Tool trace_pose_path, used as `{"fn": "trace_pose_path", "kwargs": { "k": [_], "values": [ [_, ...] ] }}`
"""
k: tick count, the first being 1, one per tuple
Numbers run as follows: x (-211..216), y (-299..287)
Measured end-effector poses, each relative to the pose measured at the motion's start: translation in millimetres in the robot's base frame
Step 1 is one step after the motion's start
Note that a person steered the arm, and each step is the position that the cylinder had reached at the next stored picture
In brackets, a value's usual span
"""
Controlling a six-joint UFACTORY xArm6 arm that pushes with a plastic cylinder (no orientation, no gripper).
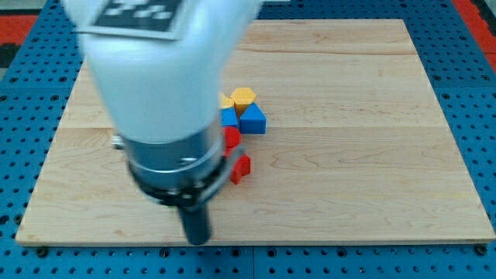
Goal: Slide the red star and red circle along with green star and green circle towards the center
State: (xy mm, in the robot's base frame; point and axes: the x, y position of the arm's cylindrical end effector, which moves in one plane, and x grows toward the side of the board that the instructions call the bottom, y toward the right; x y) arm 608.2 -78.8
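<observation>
Two red pieces are showing past the arm's right side: one red block [232, 138] is sitting just under a blue cube [229, 118], perhaps touching it, and another red block [240, 167] is lying a little nearer the bottom edge. Enough of each is peeking out to tell star from circle. Both green blocks are hiding behind the arm, so I cannot tell where they are lying. My tip [195, 239] is resting close to the bottom edge, left of the middle and apart from the reds; it is a bare rod, so there are no jaws to spread or close. As I judge it, the reds are already crowding the blue triangle [253, 120] and yellow blocks [243, 98] near the board's middle, so a further shove upward is risking scattering that cluster. Pushing unseen greens is also risky: an off-centre touch could be sending one sideways, splitting the group.
</observation>
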Motion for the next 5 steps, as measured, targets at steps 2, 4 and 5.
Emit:
{"fn": "trace_pose_path", "kwargs": {
  "k": [2, 4, 5],
  "values": [
    [-61, 46],
    [-9, -20],
    [-38, -13]
  ]
}}
